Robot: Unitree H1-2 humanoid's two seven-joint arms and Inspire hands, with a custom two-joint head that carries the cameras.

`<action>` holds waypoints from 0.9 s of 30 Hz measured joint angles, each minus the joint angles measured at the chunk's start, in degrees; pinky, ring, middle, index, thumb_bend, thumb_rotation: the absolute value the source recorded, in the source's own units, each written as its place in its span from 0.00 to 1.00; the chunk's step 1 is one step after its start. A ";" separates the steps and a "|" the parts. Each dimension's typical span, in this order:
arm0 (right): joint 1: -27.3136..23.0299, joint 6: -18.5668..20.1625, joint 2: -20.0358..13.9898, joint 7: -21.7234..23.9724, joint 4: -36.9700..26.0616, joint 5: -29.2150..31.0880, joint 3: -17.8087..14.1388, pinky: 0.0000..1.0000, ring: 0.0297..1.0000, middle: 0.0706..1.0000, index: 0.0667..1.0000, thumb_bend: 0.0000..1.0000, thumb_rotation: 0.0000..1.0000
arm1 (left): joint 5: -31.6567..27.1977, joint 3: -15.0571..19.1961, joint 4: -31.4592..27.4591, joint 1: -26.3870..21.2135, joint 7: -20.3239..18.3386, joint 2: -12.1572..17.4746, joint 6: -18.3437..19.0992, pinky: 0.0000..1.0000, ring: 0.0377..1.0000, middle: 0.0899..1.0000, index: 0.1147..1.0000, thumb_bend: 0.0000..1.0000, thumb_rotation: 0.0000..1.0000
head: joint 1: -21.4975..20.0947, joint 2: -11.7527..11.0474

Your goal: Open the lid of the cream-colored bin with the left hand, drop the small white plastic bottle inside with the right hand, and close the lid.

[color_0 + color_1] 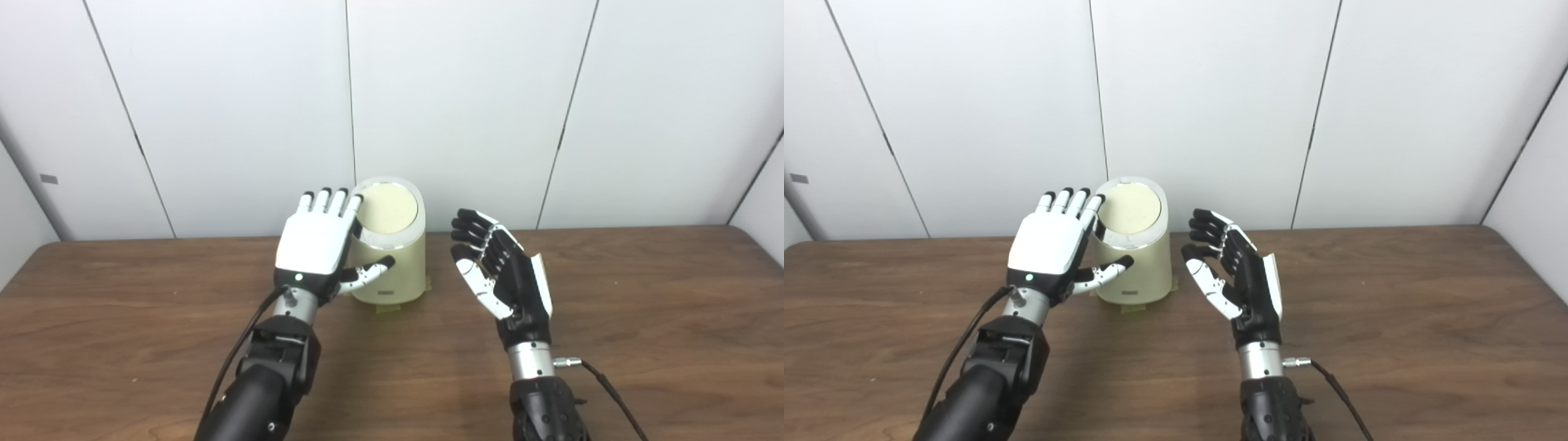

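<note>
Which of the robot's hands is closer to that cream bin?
The left hand: it is right against the bin, thumb across its front. The right hand is off to the bin's other side, apart from it.

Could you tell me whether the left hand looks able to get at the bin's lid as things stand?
Probably yes. The left hand is open beside the cream-colored bin, its fingers level with the lid, and nothing lies between them.
</note>
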 measured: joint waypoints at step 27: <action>0.05 -4.54 -3.96 -0.30 0.50 0.71 -2.86 0.59 0.66 0.67 0.66 0.29 0.34 | -53.07 17.13 -10.68 14.81 12.49 -9.76 -22.03 0.70 0.76 0.75 0.74 0.21 0.58 | 1.32 0.18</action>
